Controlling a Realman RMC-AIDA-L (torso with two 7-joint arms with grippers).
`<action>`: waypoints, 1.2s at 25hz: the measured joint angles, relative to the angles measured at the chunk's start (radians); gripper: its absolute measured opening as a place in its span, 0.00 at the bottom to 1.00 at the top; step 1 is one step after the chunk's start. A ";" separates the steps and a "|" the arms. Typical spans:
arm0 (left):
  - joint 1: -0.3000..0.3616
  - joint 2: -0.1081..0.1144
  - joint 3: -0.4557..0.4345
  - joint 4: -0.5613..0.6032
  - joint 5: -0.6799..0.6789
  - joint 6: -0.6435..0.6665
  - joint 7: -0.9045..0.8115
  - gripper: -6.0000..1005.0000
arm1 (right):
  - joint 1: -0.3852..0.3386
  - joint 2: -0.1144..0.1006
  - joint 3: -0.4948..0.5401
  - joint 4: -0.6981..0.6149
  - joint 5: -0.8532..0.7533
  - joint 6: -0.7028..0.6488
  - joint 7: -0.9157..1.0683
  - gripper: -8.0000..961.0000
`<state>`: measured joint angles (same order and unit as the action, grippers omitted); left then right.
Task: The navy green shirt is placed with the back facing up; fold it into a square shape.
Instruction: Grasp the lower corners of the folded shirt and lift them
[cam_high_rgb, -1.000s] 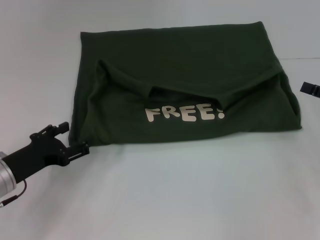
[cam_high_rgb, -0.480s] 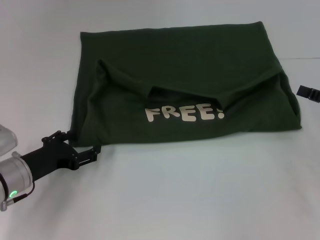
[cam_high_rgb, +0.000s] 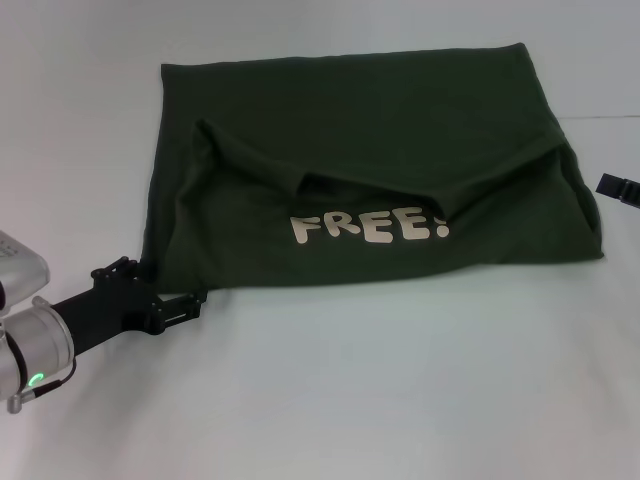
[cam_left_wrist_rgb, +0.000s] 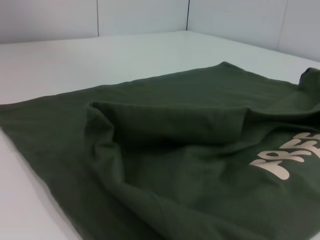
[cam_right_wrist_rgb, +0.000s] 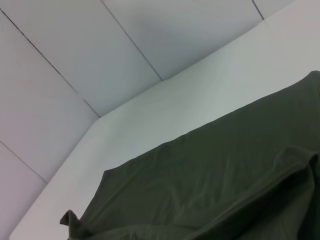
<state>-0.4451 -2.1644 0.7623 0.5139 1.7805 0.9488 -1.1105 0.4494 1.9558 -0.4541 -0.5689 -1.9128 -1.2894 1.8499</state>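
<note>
Navy green shirt (cam_high_rgb: 370, 170) spread over centre and far part of white table (cam_high_rgb: 400, 380), partly folded already: near portion doubled back so pale "FREE!" print (cam_high_rgb: 368, 228) faces up, w/ sleeve and collar folds bunched just above it. Rough rectangle so far, not square yet; right side lumpy, near-right corner puffed up rather than flat. Left tool (cam_high_rgb: 180, 306) low at table level, right at near-left corner of shirt, tips at or just under the hem edge; fingers wide open, not clamped on fabric as far as head view shows, though contact w/ hem too close to call. Left wrist view only shows cloth: soft ridges, loose creases, shirt edge lying thin on table. Right tool (cam_high_rgb: 620, 186) barely in view at right edge, just off shirt's right side, apart from fabric; cannot tell open or closed. Handling, as judgement: light, limp, matte knit, no stiffness, so drapes and drags, folds slump unless laid down slowly; not slippery, likely clings to table a bit; nothing fragile. Best hold prob. at corners or hem edges, pinching all layers together, one tool per corner to keep edge taut; grabbing mid-panel likely just bunches it. Thin flat edge hard to get under, so approach low and scoop.
</note>
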 joint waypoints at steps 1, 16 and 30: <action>-0.001 0.000 0.000 0.000 0.002 0.000 0.000 0.89 | 0.000 0.000 0.000 0.000 0.000 0.001 0.000 0.76; 0.002 0.001 0.021 0.018 0.005 0.003 -0.024 0.64 | -0.002 0.000 0.012 0.000 0.000 0.009 0.000 0.76; -0.016 0.001 0.025 0.023 0.027 -0.034 -0.053 0.28 | -0.013 0.001 0.017 0.000 0.000 0.008 0.000 0.76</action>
<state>-0.4615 -2.1632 0.7869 0.5372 1.8076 0.9151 -1.1633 0.4365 1.9568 -0.4372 -0.5691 -1.9129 -1.2817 1.8499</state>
